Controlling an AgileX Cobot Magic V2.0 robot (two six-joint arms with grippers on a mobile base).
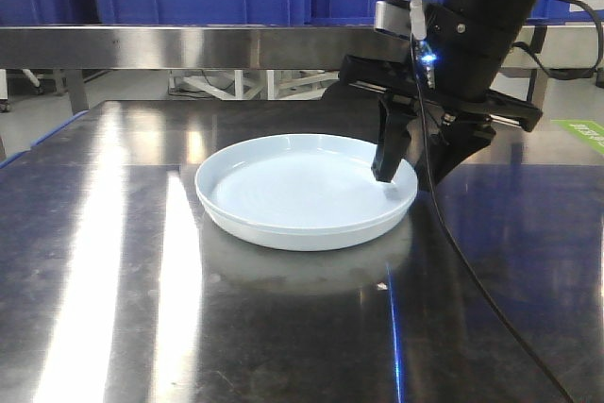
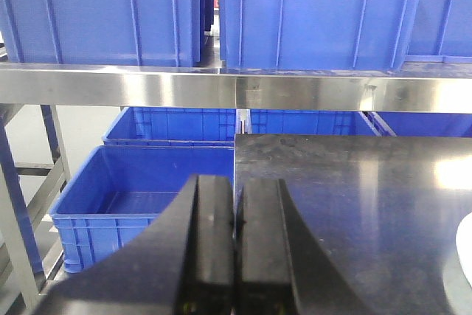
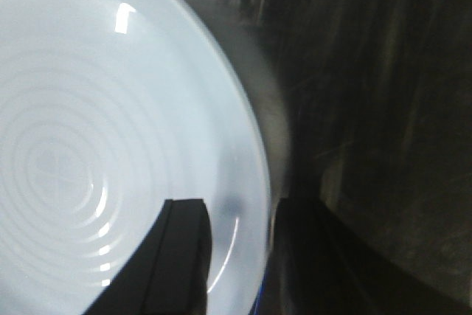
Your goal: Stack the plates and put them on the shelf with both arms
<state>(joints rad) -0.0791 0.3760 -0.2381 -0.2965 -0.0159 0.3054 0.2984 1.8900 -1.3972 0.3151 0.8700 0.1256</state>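
Note:
A white plate lies flat on the dark steel tabletop. My right gripper stands open astride its right rim, one finger inside the dish and the other outside on the table side. In the right wrist view the plate fills the left half, and a gap shows between the rim and the inner finger of the right gripper. My left gripper is shut on nothing above the table's left edge. A sliver of the plate shows at the far right of that view. The shelf rail crosses behind the table.
Blue plastic bins stand on the shelf above the rail, and more blue bins sit lower, left of the table. A black cable hangs from the right arm across the tabletop.

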